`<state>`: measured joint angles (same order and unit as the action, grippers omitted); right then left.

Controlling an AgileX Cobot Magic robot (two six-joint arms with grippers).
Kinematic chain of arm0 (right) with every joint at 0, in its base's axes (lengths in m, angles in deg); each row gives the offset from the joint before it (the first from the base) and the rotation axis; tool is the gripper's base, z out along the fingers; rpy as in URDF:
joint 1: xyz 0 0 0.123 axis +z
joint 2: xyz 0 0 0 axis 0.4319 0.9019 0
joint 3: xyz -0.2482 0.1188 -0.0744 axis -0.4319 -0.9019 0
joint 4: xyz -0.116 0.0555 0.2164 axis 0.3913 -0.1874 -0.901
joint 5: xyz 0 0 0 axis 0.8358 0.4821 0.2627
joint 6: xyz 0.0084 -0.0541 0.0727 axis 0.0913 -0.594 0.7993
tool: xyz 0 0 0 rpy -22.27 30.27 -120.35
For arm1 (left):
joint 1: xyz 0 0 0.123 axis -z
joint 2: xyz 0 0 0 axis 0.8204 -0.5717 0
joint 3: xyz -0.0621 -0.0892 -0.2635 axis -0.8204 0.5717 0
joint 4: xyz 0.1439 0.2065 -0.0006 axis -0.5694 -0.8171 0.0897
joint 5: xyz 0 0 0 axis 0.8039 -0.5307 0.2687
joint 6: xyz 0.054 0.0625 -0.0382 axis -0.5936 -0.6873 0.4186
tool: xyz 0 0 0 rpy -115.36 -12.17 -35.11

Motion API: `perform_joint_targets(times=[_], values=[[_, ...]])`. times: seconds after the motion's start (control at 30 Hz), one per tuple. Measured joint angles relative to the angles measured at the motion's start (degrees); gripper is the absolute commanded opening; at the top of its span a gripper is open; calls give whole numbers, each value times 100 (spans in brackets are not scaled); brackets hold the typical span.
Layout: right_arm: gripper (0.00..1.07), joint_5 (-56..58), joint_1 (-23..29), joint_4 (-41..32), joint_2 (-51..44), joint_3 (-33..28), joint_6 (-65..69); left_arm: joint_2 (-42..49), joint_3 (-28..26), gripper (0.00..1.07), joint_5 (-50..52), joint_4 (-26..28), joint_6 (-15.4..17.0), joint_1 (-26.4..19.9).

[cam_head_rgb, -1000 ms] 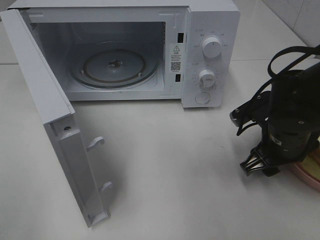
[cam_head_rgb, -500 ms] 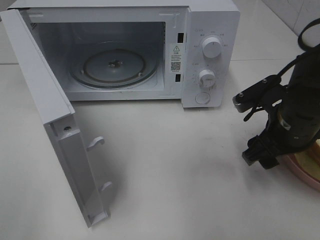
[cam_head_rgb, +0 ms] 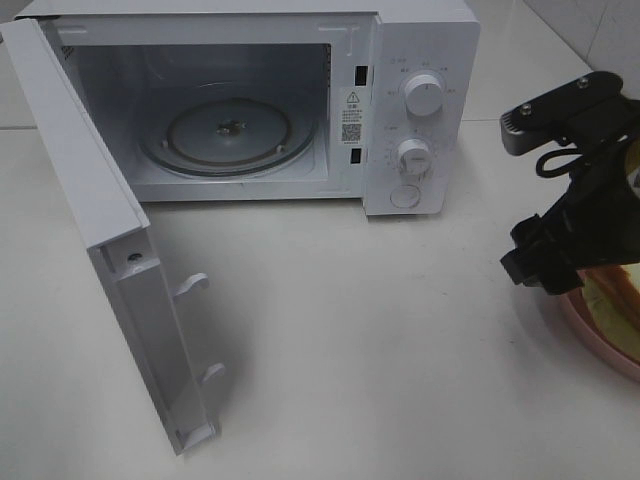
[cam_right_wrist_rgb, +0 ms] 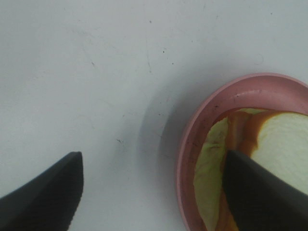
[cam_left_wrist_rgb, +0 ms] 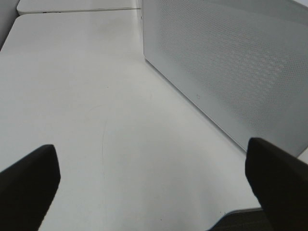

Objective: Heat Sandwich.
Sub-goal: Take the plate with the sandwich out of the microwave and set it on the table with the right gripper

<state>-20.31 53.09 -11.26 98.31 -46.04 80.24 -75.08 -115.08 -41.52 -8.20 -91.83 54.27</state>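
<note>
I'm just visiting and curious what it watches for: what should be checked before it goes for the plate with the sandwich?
1. Microwave door swung open: ok.
2. Turntable bare: ok.
3. Right gripper open: ok.
4. Its fingers astride the pink plate rim, one outside, one over the sandwich: cannot tell.
5. Sandwich lying on the plate: ok.
6. Left gripper open, holding nothing, outside the door: ok.

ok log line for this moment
door: white microwave open, turntable bare | right gripper: open, astride round pink plate rim or not: cannot tell | sandwich: on plate | left gripper: open, idle
</note>
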Motion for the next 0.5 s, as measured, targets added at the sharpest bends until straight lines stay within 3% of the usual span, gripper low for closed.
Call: perform_joint_targets(times=[0.5], values=[[76,934,0,-900,-2000,-6,-825,0,0,100,0,0,0,0]])
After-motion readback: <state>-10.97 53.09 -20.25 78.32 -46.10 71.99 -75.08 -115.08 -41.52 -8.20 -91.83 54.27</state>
